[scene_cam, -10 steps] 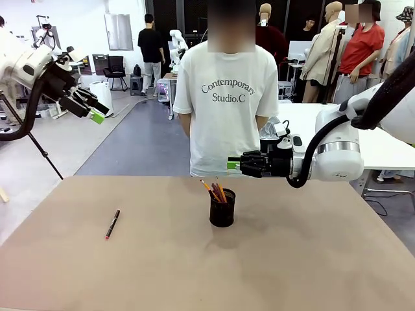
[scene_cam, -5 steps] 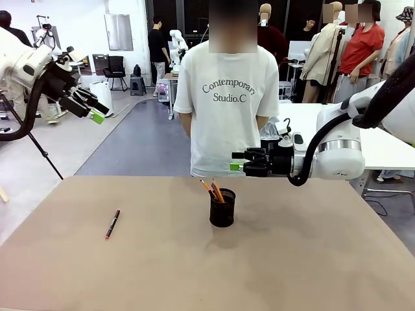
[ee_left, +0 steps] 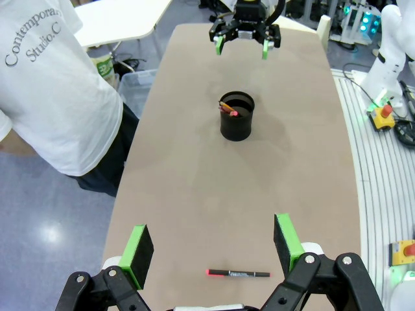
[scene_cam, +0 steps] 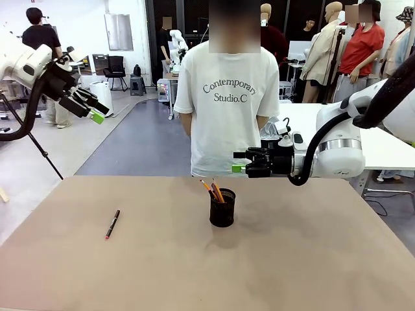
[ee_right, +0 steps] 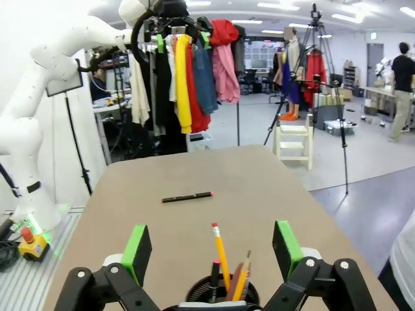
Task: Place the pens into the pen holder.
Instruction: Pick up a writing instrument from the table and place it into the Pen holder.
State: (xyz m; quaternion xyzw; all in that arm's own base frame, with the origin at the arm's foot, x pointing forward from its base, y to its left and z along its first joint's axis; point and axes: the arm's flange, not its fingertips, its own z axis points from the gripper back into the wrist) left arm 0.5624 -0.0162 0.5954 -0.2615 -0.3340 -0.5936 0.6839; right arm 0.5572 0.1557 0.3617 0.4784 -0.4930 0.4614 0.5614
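Though a dash out front, black pen (ee_left: 238, 273) red-ended from left wrist.

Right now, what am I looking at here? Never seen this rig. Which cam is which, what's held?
Two white robot arms work at a brown table, with a person standing opposite. The front picture looks across from the robot's side. The other two come from a camera on each wrist, looking out between that arm's two green pads. The left gripper is raised off to the side, open and empty. The right gripper hovers near the holder, higher than it, also open and empty. Pens stand in the holder. One black pen lies flat on the table, apart from it. Nothing is held.
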